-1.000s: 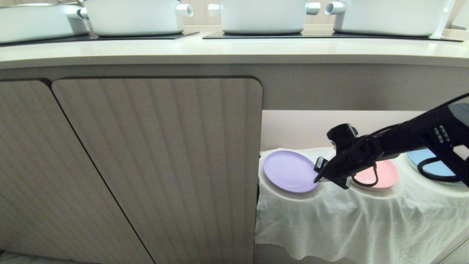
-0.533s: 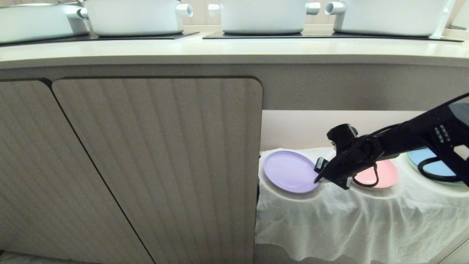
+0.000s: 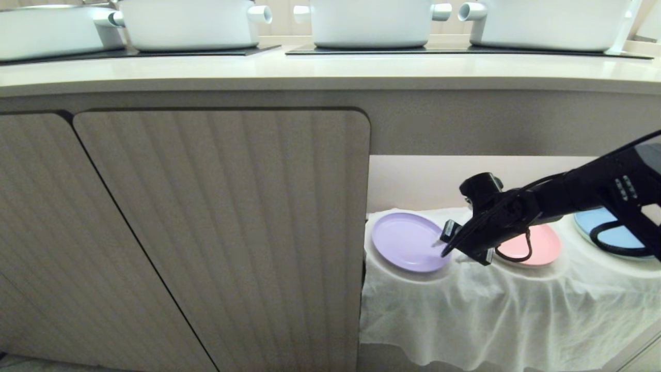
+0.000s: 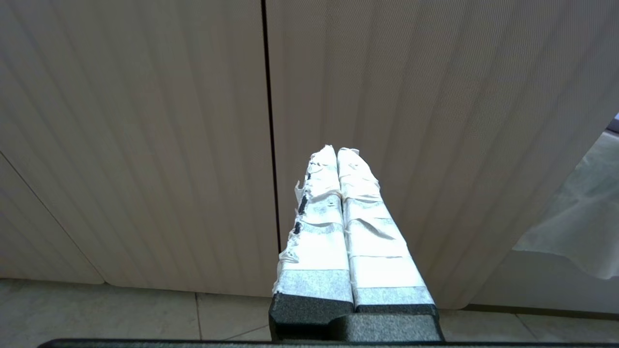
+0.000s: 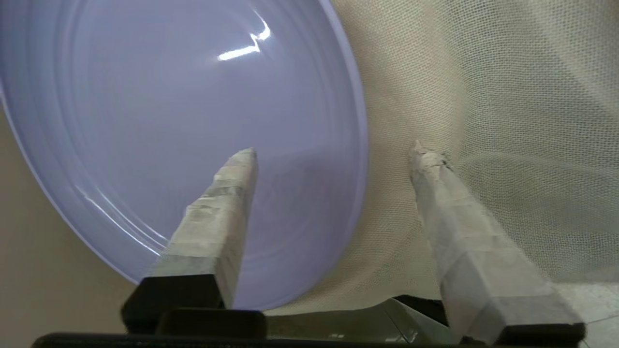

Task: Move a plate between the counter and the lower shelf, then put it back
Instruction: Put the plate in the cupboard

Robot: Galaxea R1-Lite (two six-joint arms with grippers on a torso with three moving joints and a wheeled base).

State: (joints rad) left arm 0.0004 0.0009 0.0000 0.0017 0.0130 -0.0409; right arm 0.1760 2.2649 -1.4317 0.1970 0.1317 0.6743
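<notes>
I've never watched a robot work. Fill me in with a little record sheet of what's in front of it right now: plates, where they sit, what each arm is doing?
Purple plate: lying on the cloth-draped lower shelf
Pink plate: beside it, partly hidden by the arm
Blue plate: farthest along the shelf
Right gripper: open, fingers straddling the purple plate's rim, not gripping
Left gripper: shut, idle, facing cabinet doors
Counter: above, carrying white pots

No writing to read anywhere: no labels, brands, numbers or signs on anything in view.
</notes>
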